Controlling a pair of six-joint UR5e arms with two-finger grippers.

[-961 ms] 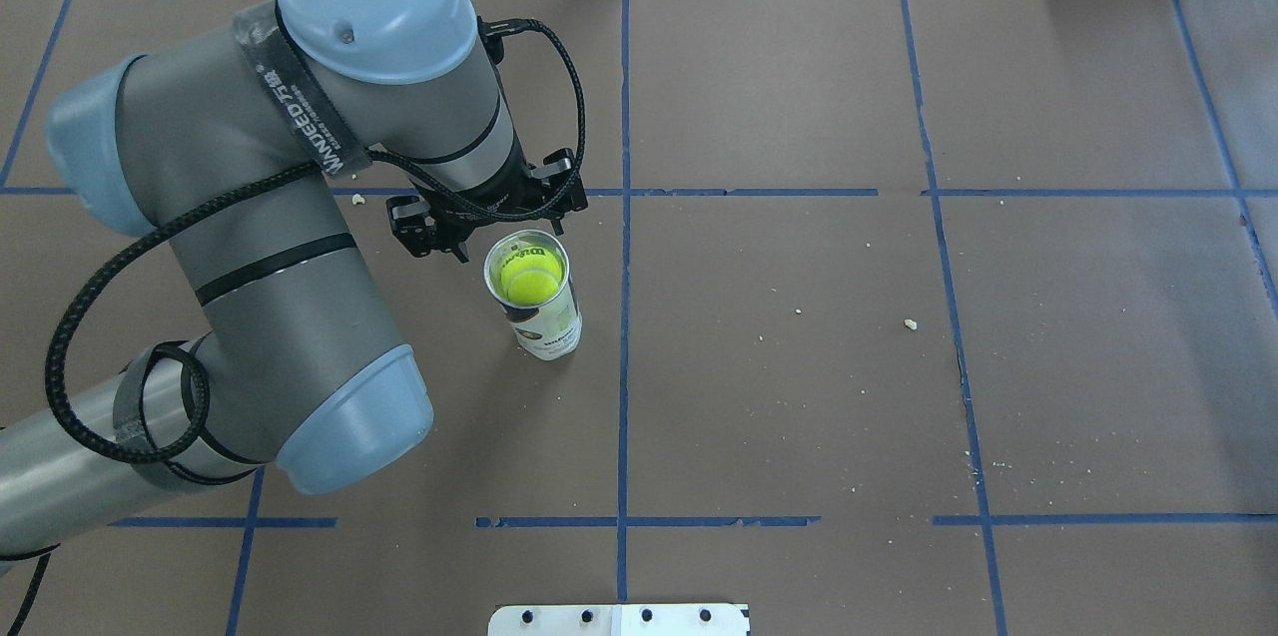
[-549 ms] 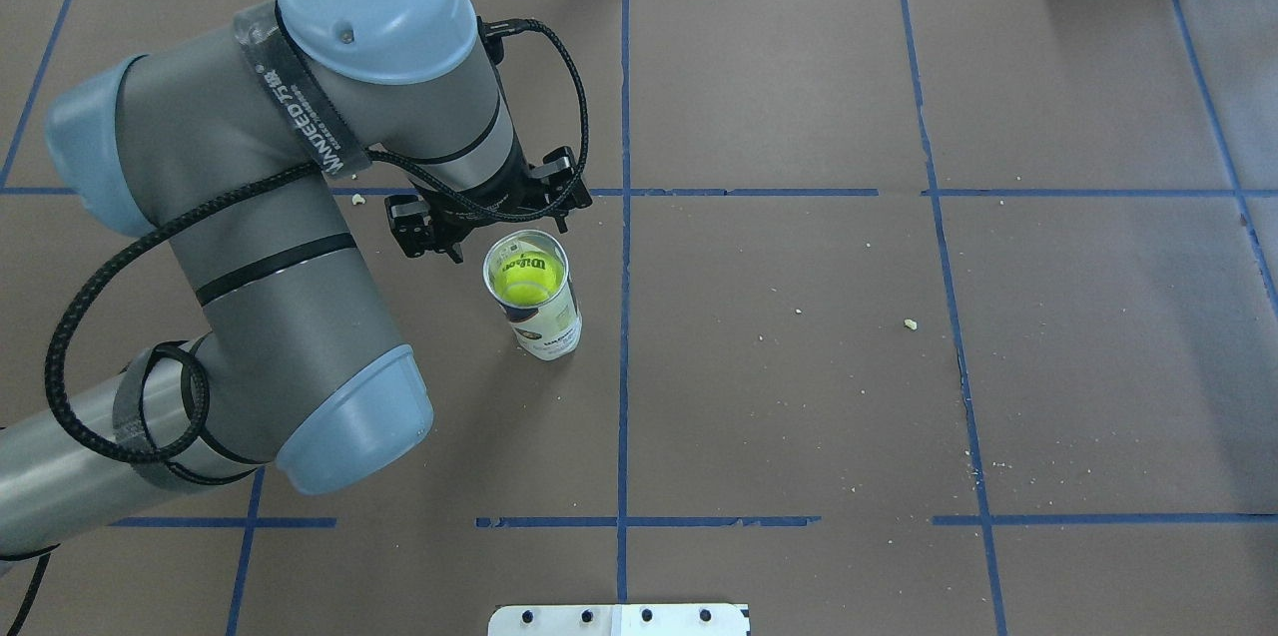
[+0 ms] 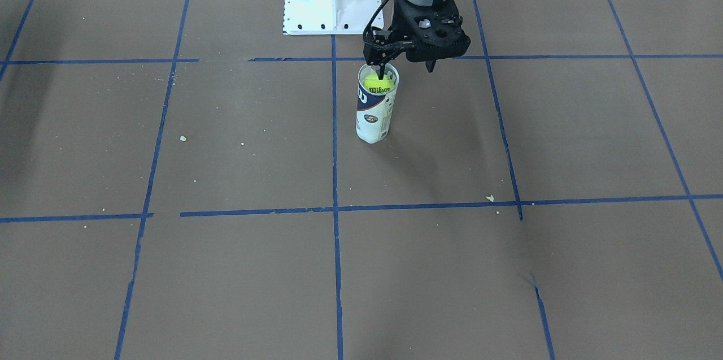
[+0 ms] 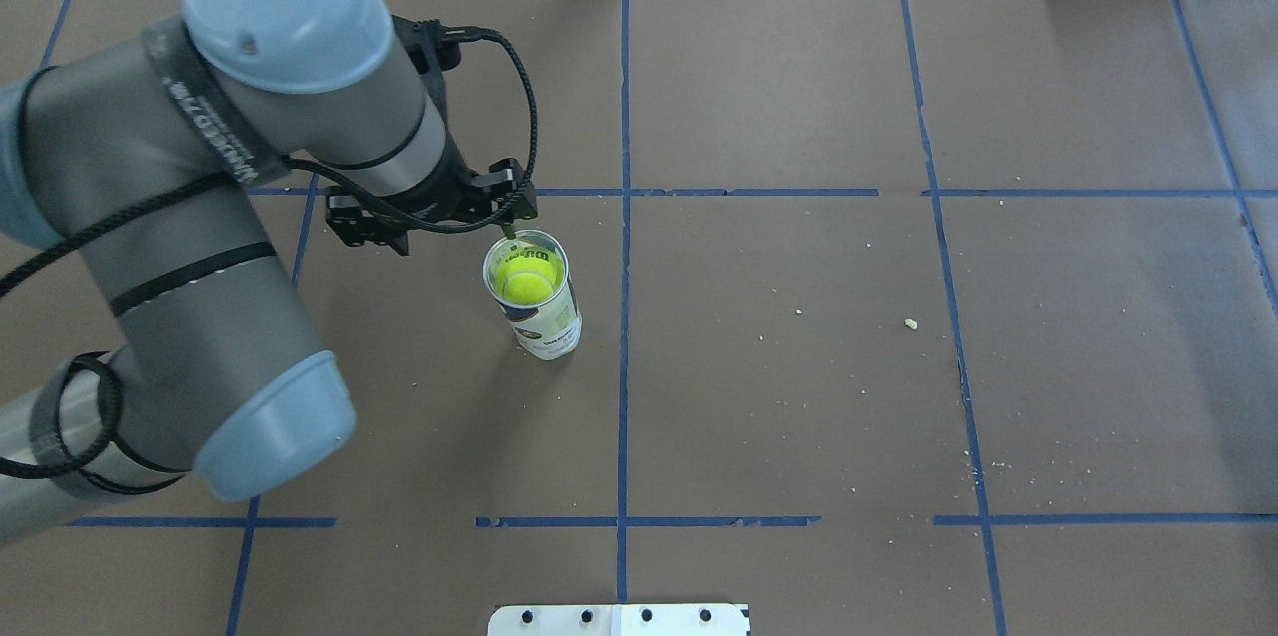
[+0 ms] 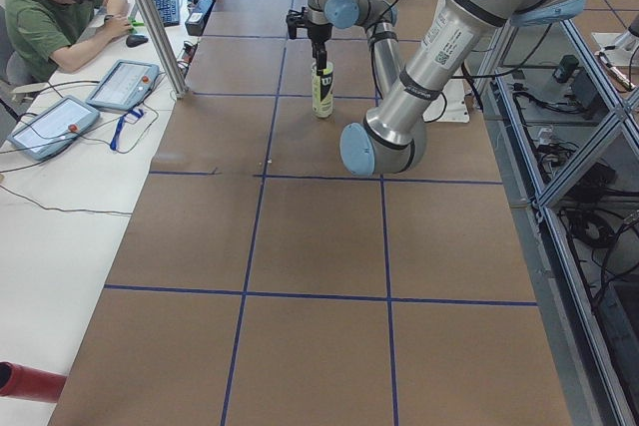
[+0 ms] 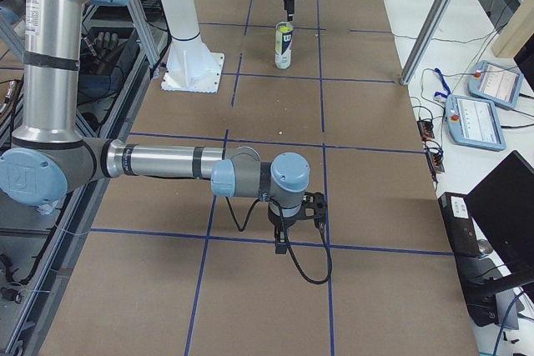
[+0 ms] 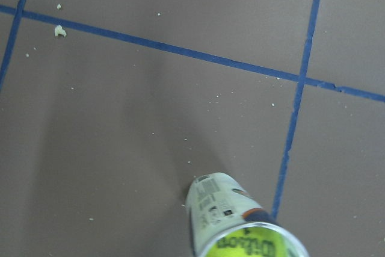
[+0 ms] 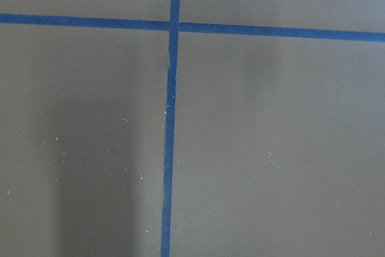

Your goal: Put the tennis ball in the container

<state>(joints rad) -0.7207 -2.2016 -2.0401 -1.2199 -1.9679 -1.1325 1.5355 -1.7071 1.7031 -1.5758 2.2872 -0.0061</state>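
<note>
Yellow-green and fuzzy, the tennis ball sits inside the clear container, near its open top, with dark Wilson lettering facing up. The container stands upright on the brown paper-covered table (blue tape lines divide it into squares), just beside one line. The left gripper hangs just above, its fingers spread wide and holding nothing; one fingertip is at the container's rim. The right gripper hovers low over the table, well apart from the container; whether it is parted or closed cannot be told.
</note>
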